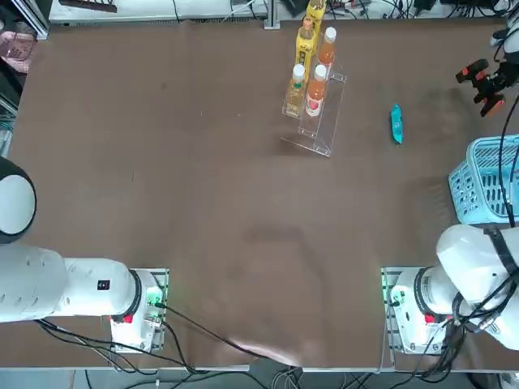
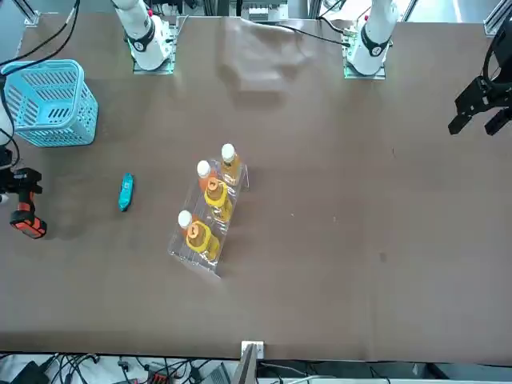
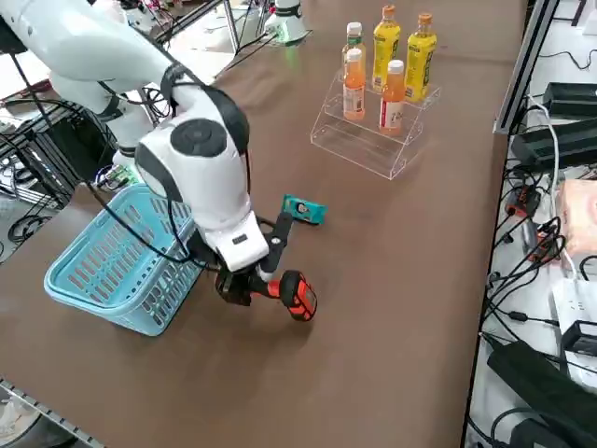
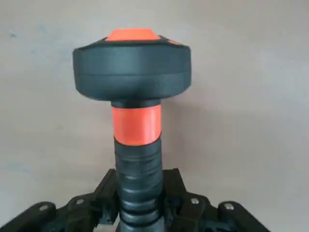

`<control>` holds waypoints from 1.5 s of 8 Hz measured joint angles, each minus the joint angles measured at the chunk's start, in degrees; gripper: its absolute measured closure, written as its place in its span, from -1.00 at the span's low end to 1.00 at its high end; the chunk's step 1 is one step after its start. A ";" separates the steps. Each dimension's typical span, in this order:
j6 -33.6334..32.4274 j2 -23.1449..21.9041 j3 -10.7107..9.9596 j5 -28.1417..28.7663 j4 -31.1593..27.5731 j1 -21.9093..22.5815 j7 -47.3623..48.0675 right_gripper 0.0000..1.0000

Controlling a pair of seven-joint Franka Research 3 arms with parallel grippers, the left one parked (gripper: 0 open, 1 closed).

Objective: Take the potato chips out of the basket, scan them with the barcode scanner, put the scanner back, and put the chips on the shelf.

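Looking down from overhead first, the potato chips [image 1: 396,124] lay flat on the bare table at about 3 o'clock from the shelf [image 1: 315,121], well apart from it, with the basket [image 1: 486,180] off toward 4 o'clock at the edge; the barcode scanner [image 1: 485,84] sat up at 2 o'clock. From the front, the packet [image 2: 126,192] looked slim and light, probably crinkly and crushable, so I'd guess a gentle pinch across its narrow middle is the way to go; no writing on it was readable. The scanner [image 2: 24,210] hung at the far 9 o'clock edge, below the basket [image 2: 50,104]. From the right side, the right gripper [image 3: 244,280] was clenched on the scanner [image 3: 280,291], which looked rigid and chunky, the grooved handle being the obvious hold; the chips [image 3: 305,210] lay at 1 o'clock from it, apart. The shelf [image 3: 373,131] carried orange and yellow bottles with labels too small to read. On the wrist cam the fingers [image 4: 188,212] hugged the ribbed handle of the scanner [image 4: 133,67], no markings visible.
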 joint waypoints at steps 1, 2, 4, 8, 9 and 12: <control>-2.54 -1.33 1.68 0.00 0.02 0.04 2.57 0.19; -4.96 -2.42 4.01 0.00 0.03 0.12 6.13 0.19; -8.88 -4.45 7.73 -0.01 -0.05 2.02 14.46 0.19; -13.05 -5.91 8.34 -0.15 -0.39 12.72 31.59 0.19; -14.64 -6.00 8.38 -0.22 -0.43 14.96 35.37 0.19; -17.79 -9.33 8.45 -0.36 -2.87 18.97 42.77 0.19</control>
